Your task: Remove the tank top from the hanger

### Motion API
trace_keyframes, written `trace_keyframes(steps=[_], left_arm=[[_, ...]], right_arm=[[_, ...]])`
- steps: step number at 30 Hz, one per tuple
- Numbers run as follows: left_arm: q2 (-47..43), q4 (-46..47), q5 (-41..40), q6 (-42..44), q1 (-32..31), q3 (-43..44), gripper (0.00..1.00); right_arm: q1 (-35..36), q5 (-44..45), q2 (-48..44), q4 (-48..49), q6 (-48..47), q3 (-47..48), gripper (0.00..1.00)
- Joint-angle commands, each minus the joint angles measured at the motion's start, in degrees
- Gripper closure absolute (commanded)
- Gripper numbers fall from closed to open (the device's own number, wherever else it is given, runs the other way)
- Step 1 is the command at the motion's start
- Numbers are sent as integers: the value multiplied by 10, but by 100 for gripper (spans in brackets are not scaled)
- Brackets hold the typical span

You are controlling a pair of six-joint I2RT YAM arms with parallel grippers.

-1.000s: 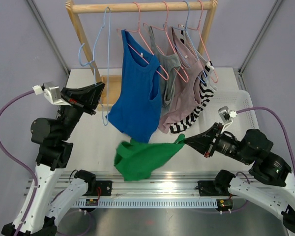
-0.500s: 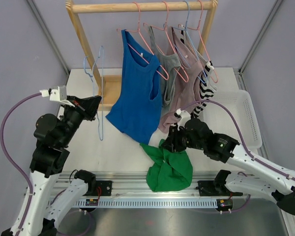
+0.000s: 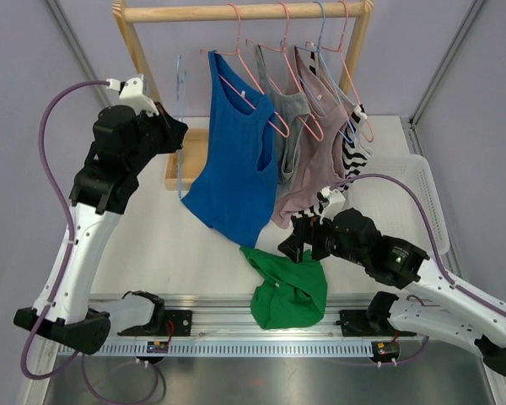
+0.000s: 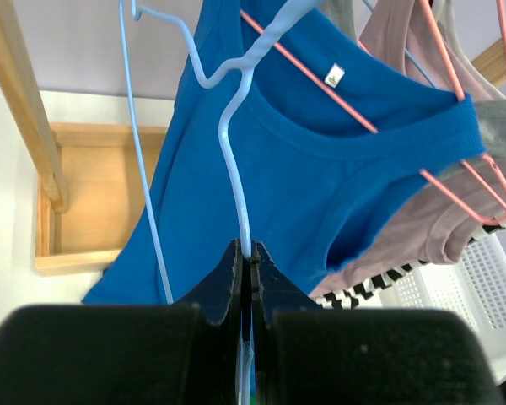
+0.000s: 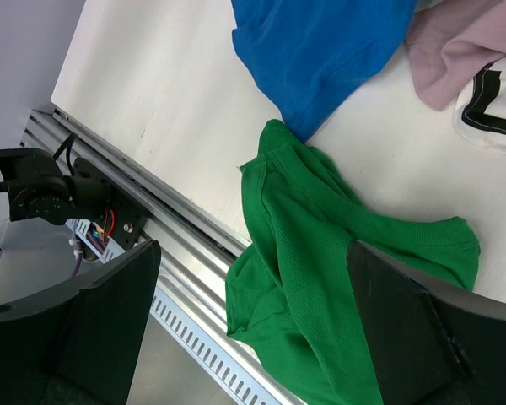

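Pale blue wire hanger [image 3: 180, 101], bare of any garment, was held upright at left by the left end effector [image 3: 164, 132]. Its jaws were clamped tight on the lower wire, close beside the wooden rack [image 3: 244, 11] and the blue tank top [image 3: 236, 160]. At centre, the green tank top [image 3: 288, 283] was seen off the hanger, crumpled on the white surface [image 3: 152, 245], its lower folds draped over the near metal rail [image 3: 219, 325]. Just above its upper edge, the right end effector [image 3: 297, 242] was spread wide apart, with nothing in it. Two hazards were judged likely. The thinly pinched hanger could be twisted loose, or snagged on the blue tank top, if swung toward the rack. The overhanging garment could be dragged off the edge if brushed by the right arm.
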Motion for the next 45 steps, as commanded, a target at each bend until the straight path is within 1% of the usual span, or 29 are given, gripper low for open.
trace_keyframes(steps=[1, 2, 7, 11, 15, 17, 20, 22, 24, 27, 28, 30, 31, 32, 33, 34, 35, 37, 39, 45], left_arm=[[40, 27, 18, 22, 7, 76, 100], [50, 31, 25, 20, 14, 102, 100], [90, 77, 64, -7, 42, 134, 100], [141, 85, 87, -25, 66, 180, 100], [197, 98, 114, -44, 79, 240, 100], [223, 101, 114, -56, 82, 268, 100], [261, 81, 110, -65, 86, 310, 100], [277, 65, 105, -70, 89, 321, 100], [291, 57, 97, -76, 93, 322, 100], [297, 41, 115, -90, 104, 320, 100], [294, 43, 115, -90, 104, 314, 97], [271, 51, 113, -90, 104, 283, 85], [261, 51, 111, -89, 104, 276, 70], [252, 53, 111, -88, 104, 265, 60], [243, 57, 109, -87, 104, 248, 53], [222, 56, 108, -82, 104, 241, 41], [213, 50, 105, -79, 104, 236, 37], [190, 29, 90, -73, 104, 220, 27], [151, 12, 74, -69, 104, 201, 1], [15, -27, 28, -62, 104, 87, 1]], right_arm=[[5, 12, -22, 4, -2, -17, 0], [5, 10, -26, 6, -1, -21, 0], [6, 10, -28, 17, -5, -47, 1], [5, 5, -14, 30, -12, -51, 0], [5, -5, 3, 39, -24, -53, 1], [5, -6, 15, 41, -27, -57, 0], [5, -19, 25, 46, -28, -63, 0], [6, -28, 28, 47, -29, -67, 1], [5, -35, 32, 46, -32, -69, 0], [5, -38, 42, 34, -41, -66, 1], [5, -38, 46, 32, -43, -65, 0], [7, -55, 63, 33, -49, -63, 1], [6, -52, 72, 30, -51, -57, 0], [7, -44, 94, 26, -51, -52, 1], [9, -28, 109, 20, -51, -47, 1], [13, -15, 125, 2, -51, -32, 1], [16, -1, 161, -9, -45, -24, 0], [29, 43, 197, -35, -37, -5, 1], [38, 65, 243, -43, -18, 3, 1], [84, 93, 370, -62, 21, 26, 1]])
